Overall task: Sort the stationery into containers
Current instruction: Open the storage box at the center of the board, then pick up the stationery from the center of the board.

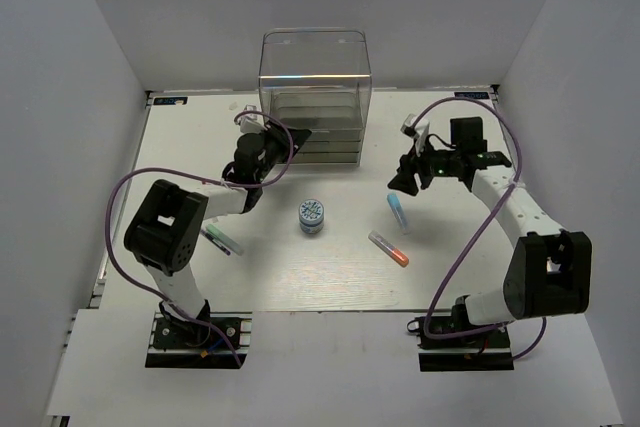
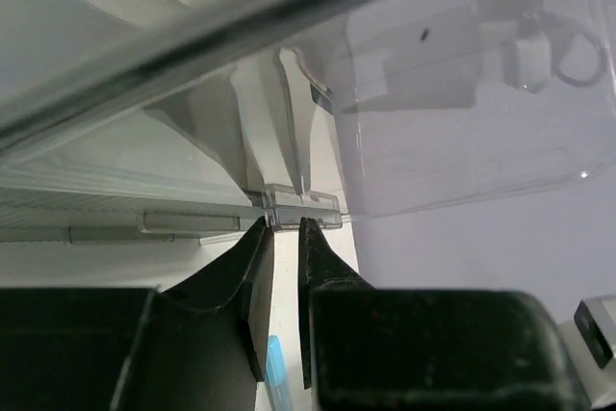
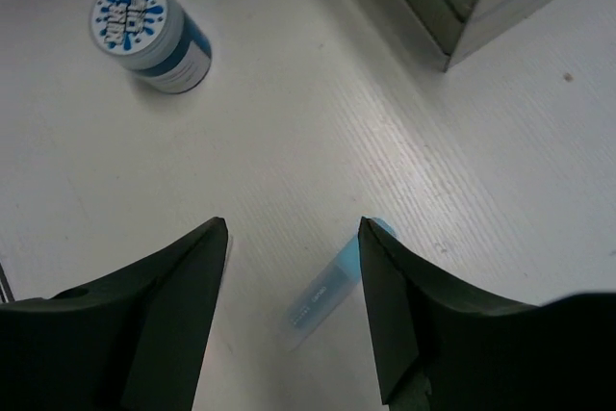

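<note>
**Sorting stationery:** Two arms work over a white bench (image 1: 300,282). The left tool (image 2: 286,228) is pinched almost shut on the clear pull tab (image 2: 301,207) of the big upper compartment in the transparent cabinet (image 1: 315,67). One dark finger sits on each side of the tab, a hold that looks meant for drawing the compartment out so that something can go in.

The right tool (image 3: 291,228) hangs with its jaws spread wide and nothing in them. It straddles the light-blue-ended tube (image 3: 332,286), which lies flat on the bench beneath it, apparently lined up for a pick across the tube's narrow side.

All five items lie out on the bench. The blue-and-white lidded jar stands on end in front of the drawers. The orange-capped tube (image 1: 388,248) lies near the blue one, toward the near edge. The teal-and-pink pen (image 1: 220,239) rests close beside the left arm.

Bare bench surrounds the blue tube, leaving the right tool room to descend, and the jar and the cabinet corner are well apart from it. The compartment's path forward looks open, though the jar sits in line with the cabinet front. The left arm works tight against the cabinet's wall.
</note>
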